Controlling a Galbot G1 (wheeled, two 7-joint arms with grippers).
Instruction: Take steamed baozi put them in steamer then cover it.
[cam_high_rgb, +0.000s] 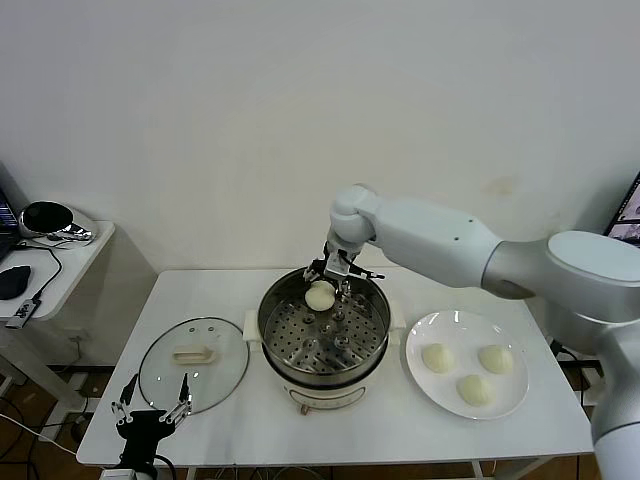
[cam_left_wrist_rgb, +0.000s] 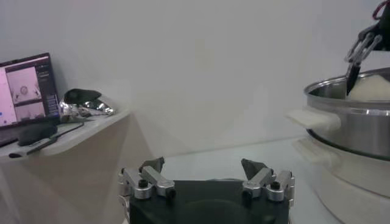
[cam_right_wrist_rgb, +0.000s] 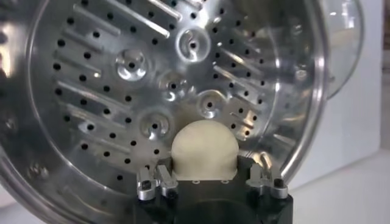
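Head view shows the right end effector (cam_high_rgb: 331, 281) reaching in over the far rim of the steamer (cam_high_rgb: 372, 350), letting go of one baozi (cam_high_rgb: 320, 295) between its fingers. The bun rests on the perforated tray (cam_high_rgb: 325, 340) on the far side, which seems sensible: dropping it near the wall keeps the rest of the tray free for the buns to follow. In the right wrist view the same baozi (cam_right_wrist_rgb: 204, 148) sits snug against the palm, with the holed metal floor spread out beyond it, and the bun looks just set down.

To the robot's right of the steamer, a white plate (cam_high_rgb: 432, 378) carries the other three baozi (cam_high_rgb: 437, 357), within easy reach of that arm. On the opposite side the glass cover (cam_high_rgb: 193, 363) lies flat on the worktop (cam_high_rgb: 420, 430), handle up, ready to be lifted last.

The left end effector (cam_high_rgb: 152, 410) waits at the near edge of the worktop beside the cover, fingers released and spread, holding nothing.
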